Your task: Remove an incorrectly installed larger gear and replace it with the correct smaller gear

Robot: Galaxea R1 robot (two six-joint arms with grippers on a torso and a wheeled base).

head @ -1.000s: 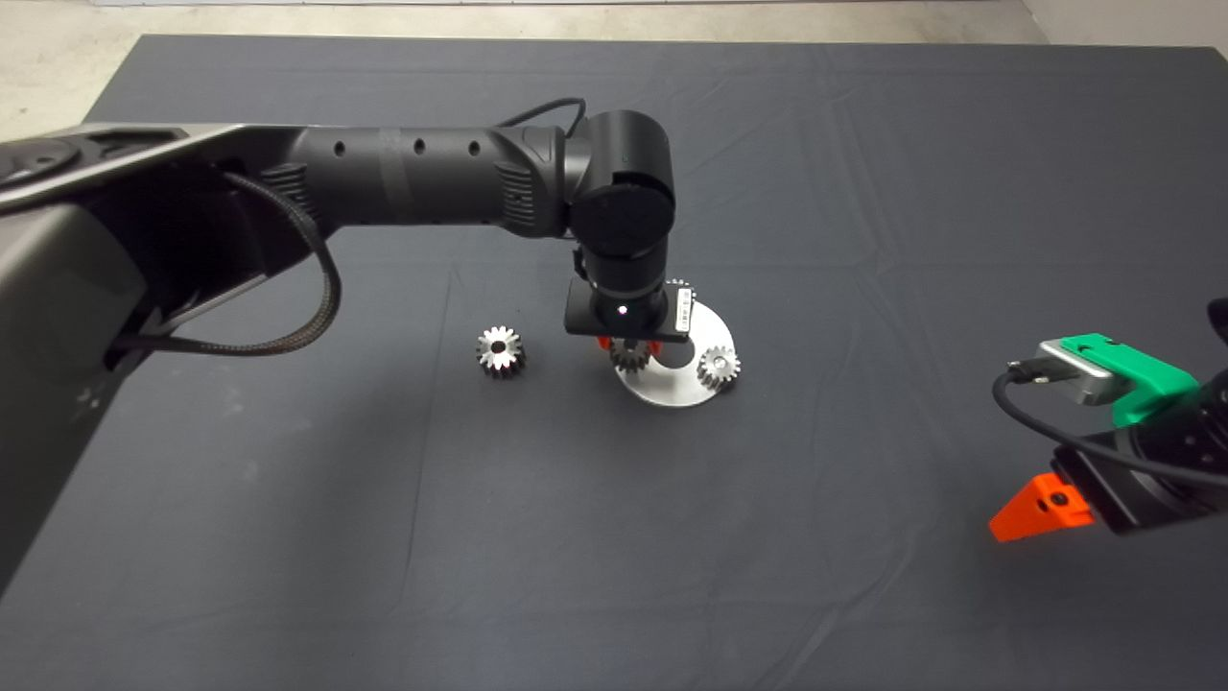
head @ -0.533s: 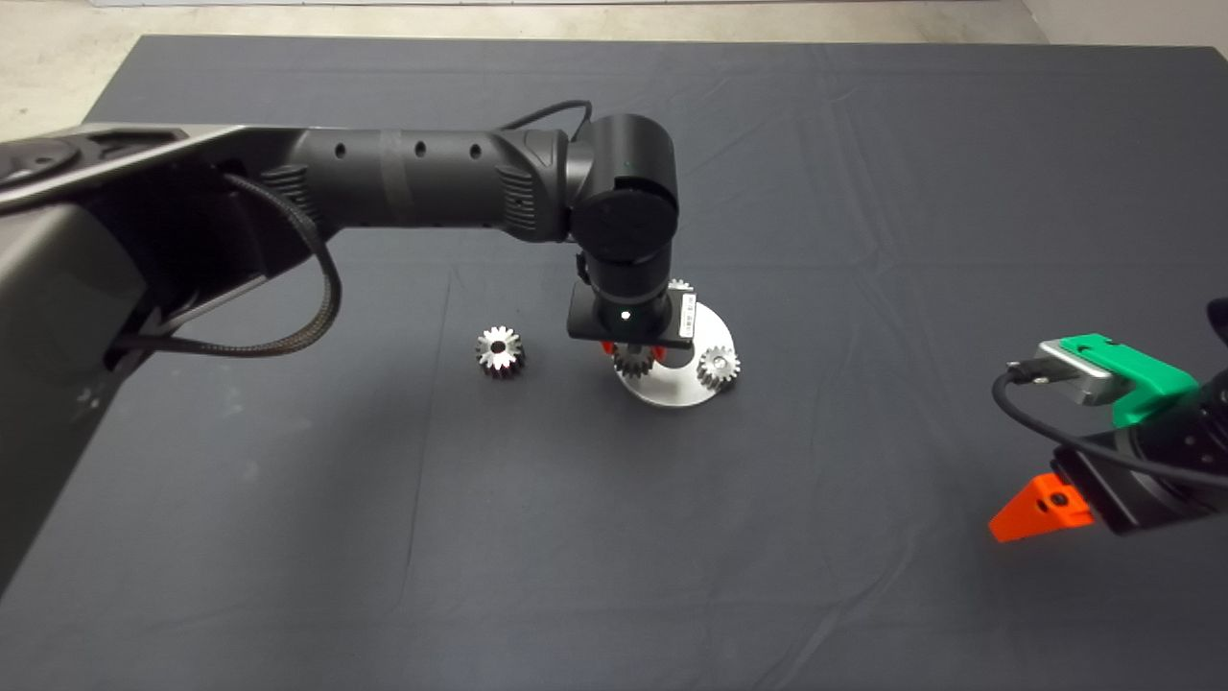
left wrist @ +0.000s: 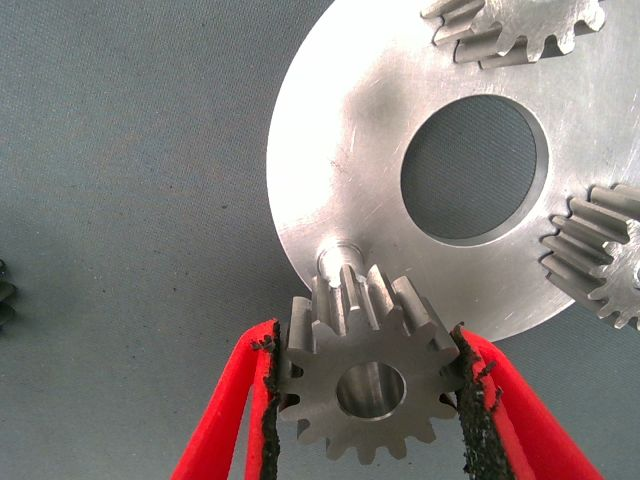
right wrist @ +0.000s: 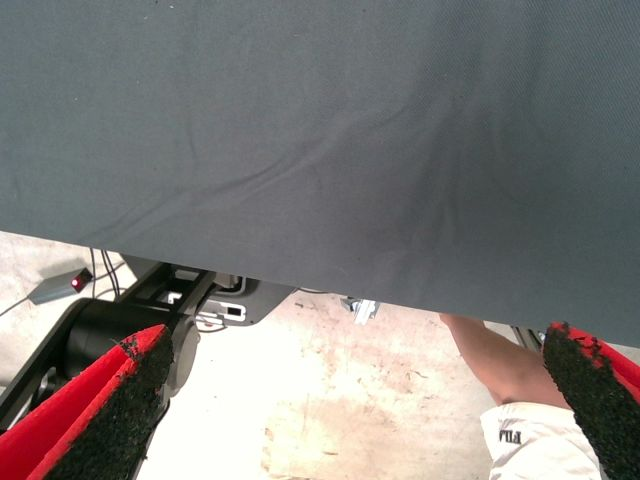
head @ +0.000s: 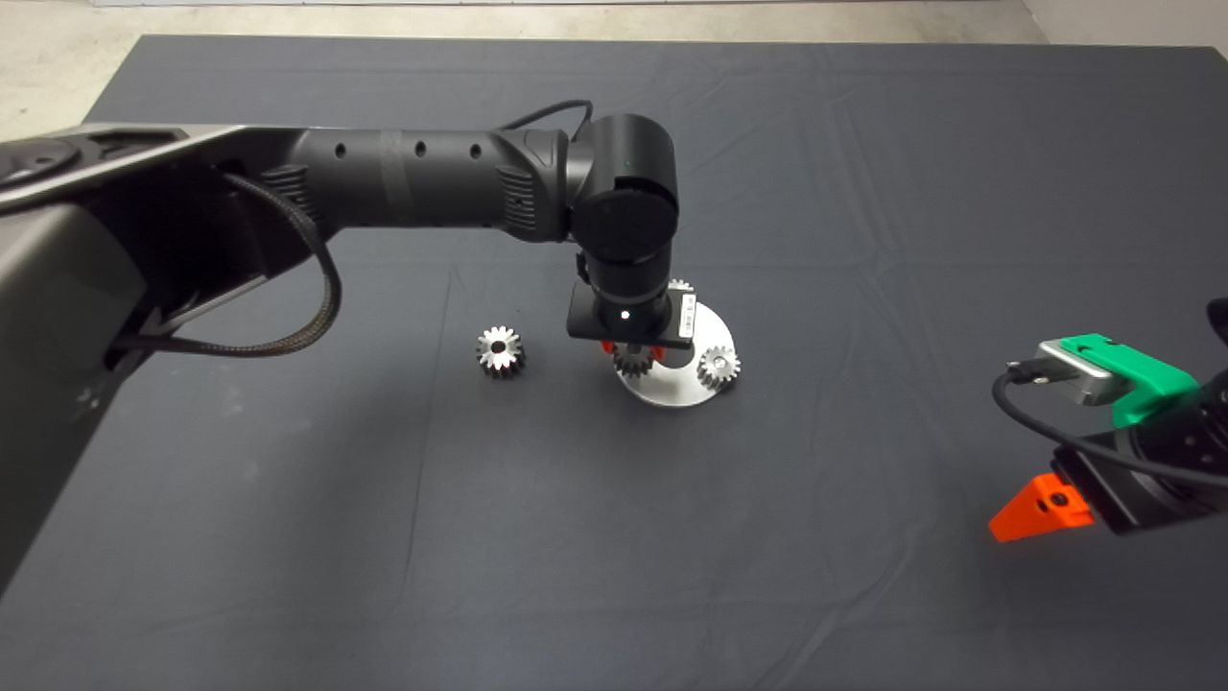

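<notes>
Gripping the smaller gear point(left wrist: 368, 378): left end effector point(left wrist: 365, 400)

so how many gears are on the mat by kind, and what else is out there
smaller pale gears: 3, one in the left claw over the plate's peg, one and one on the plate
larger pale gear: 1, on the mat
round metal plate: 1
total: 5
</notes>
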